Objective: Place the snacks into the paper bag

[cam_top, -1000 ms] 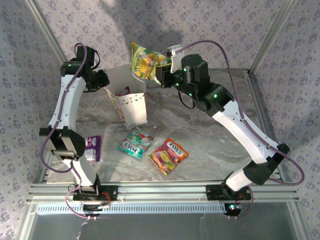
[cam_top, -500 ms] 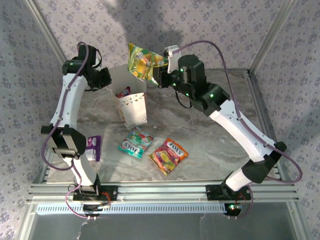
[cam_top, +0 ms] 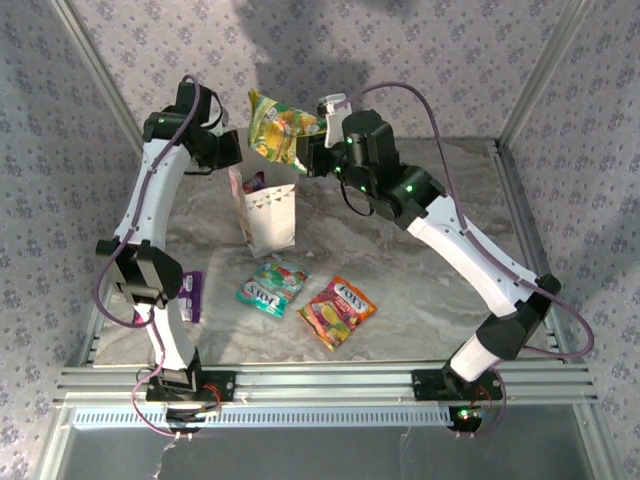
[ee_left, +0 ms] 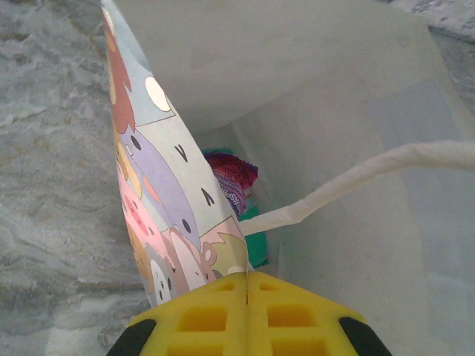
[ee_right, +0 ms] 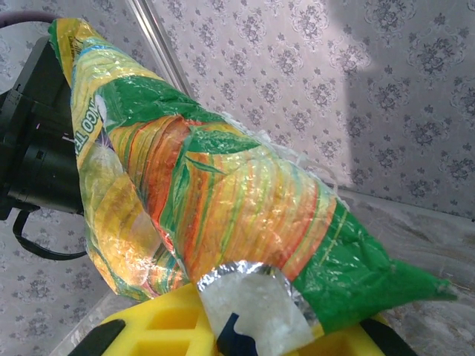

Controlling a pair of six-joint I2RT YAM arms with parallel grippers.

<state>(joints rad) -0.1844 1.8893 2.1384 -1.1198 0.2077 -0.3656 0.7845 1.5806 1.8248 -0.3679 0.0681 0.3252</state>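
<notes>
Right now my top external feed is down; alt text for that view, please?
The right jaws hold a yellow-green snack packet in the air by the mouth of the upright white paper bag, whose left rim the left jaws pinch. A purple packet, a teal packet and a red-orange packet lie on the table in front of it.

Bright, even light; soft shadows darken the back wall (cam_top: 300,40). Glare streaks the yellow-green packet (ee_right: 208,200); near edges blur.

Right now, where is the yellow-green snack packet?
Top view, rear centre-left: the yellow-green packet hangs in the right jaws, just beyond the paper bag's open mouth.
</notes>
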